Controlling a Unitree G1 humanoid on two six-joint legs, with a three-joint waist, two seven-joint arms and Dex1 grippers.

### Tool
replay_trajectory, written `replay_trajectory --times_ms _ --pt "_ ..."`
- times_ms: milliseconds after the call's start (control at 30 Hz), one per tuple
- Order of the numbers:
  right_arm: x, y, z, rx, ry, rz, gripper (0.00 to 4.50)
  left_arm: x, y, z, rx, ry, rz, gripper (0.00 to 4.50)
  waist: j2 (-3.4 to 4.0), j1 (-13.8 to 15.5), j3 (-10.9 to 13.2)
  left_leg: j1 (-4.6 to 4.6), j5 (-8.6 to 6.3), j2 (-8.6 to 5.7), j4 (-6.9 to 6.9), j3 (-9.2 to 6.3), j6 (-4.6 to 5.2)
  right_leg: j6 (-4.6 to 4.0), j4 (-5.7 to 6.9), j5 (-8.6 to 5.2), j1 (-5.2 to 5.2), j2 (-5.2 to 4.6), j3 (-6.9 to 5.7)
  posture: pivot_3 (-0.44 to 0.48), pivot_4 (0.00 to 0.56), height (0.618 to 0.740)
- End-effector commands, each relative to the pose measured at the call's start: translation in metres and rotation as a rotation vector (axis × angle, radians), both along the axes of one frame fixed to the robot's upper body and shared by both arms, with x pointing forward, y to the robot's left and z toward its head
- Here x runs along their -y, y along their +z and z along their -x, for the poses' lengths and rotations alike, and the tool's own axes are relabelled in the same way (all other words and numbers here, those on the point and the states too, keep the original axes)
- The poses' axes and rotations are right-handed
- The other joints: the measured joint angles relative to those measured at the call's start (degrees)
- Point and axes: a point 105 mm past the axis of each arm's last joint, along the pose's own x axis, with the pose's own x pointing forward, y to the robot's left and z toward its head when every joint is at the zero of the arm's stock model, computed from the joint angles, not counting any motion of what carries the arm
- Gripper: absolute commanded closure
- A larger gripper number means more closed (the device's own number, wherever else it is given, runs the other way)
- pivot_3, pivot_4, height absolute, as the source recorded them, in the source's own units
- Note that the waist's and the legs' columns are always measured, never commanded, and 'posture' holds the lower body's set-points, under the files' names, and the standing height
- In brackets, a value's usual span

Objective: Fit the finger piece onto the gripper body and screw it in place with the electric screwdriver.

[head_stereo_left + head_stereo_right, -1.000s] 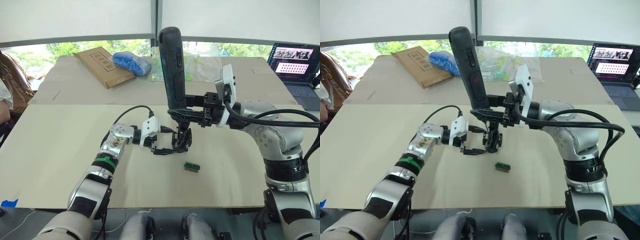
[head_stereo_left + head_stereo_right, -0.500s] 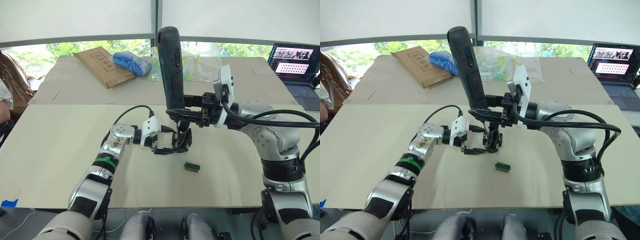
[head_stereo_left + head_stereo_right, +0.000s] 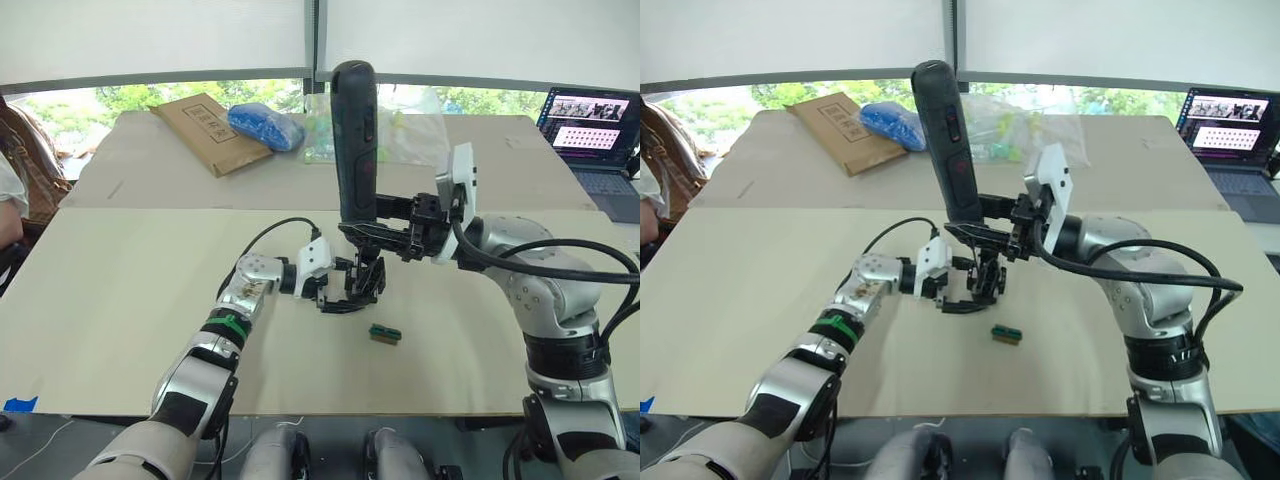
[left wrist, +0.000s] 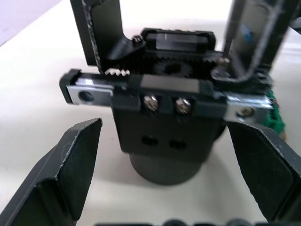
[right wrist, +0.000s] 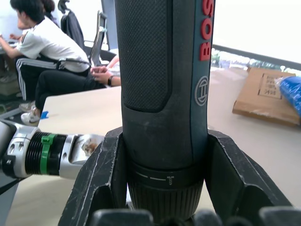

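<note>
My right gripper is shut on the electric screwdriver, a thick black cylinder held nearly upright with its thin bit pointing down onto the gripper body. The body stands on its round base at the table's middle. Beside the bit, a black upright piece on the body's rail looks like the finger piece. Another black finger rises at the rail's other end. My left gripper is open, its fingers on either side of the base with gaps.
A small green block lies just right of the body. At the back stand a cardboard box, a blue bag, a clear plastic bag and a laptop. A person sits at the left edge.
The screwdriver has straightened from a left lean to nearly upright and shifted slightly right. My left arm has reached further right, bringing its fingers closer around the body.
</note>
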Motion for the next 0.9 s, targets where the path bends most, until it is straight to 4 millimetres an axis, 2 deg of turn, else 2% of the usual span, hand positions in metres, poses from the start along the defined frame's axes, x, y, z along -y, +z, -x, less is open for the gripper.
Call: replay_trajectory --times_ms 33,67,100,167,367,533,733,900 --pt "0.004 0.014 0.007 0.092 -0.013 -0.049 2.61 0.006 0.005 -0.003 0.030 -0.002 0.002 0.87 0.00 0.0 0.0 0.00 0.00 0.00 0.00 0.00 0.00 0.00 0.00 0.00 0.00 0.00 0.00 0.000 0.150 0.732" --pt "0.005 0.013 0.008 0.097 -0.014 -0.054 2.61 0.006 0.004 -0.003 0.025 -0.003 0.003 1.24 0.00 0.0 0.0 0.01 0.00 0.00 0.00 0.00 0.00 0.00 -0.01 0.00 0.00 0.00 0.00 0.000 0.150 0.732" --pt "0.006 0.011 0.008 0.099 -0.015 -0.055 2.61 0.005 0.003 -0.003 0.023 -0.005 0.000 1.80 -0.01 0.0 0.0 0.00 0.00 0.01 0.01 0.00 0.00 0.00 -0.01 0.00 0.00 0.00 0.00 0.000 0.150 0.732" --pt "0.008 0.005 0.009 0.098 -0.011 -0.057 2.61 0.005 0.002 -0.003 0.016 -0.009 -0.006 2.13 -0.02 0.0 0.0 0.01 0.00 0.01 0.04 0.00 0.00 0.00 -0.04 0.00 -0.01 0.00 0.00 0.000 0.150 0.732" --pt "0.009 -0.016 0.004 0.009 0.018 -0.077 2.61 0.003 0.000 -0.005 0.009 -0.009 -0.016 2.18 -0.04 -0.1 0.0 0.03 0.00 0.01 0.05 -0.01 0.00 0.00 -0.04 0.00 0.01 0.00 0.01 0.000 0.150 0.732" --pt "0.008 -0.041 -0.002 -0.043 0.015 0.005 2.61 0.000 0.000 -0.006 0.012 -0.004 -0.023 2.18 -0.17 -0.2 -0.1 0.11 0.00 0.02 0.04 -0.01 0.00 -0.01 -0.05 0.00 0.07 0.00 0.02 0.000 0.150 0.732" --pt "0.010 -0.057 -0.012 -0.053 -0.017 0.053 2.61 -0.003 0.001 -0.008 0.015 0.010 -0.025 2.18 -0.41 -0.4 -0.3 0.25 0.00 0.05 0.04 -0.01 0.00 -0.02 -0.09 0.00 0.14 -0.02 0.06 0.000 0.150 0.732" --pt "0.008 -0.073 -0.016 -0.138 -0.014 0.082 2.61 -0.005 -0.001 -0.008 0.015 0.014 -0.024 2.18 -0.43 -0.5 -0.4 0.30 0.00 0.07 0.04 -0.02 0.00 -0.05 -0.08 0.01 0.15 -0.03 0.08 0.000 0.150 0.732"
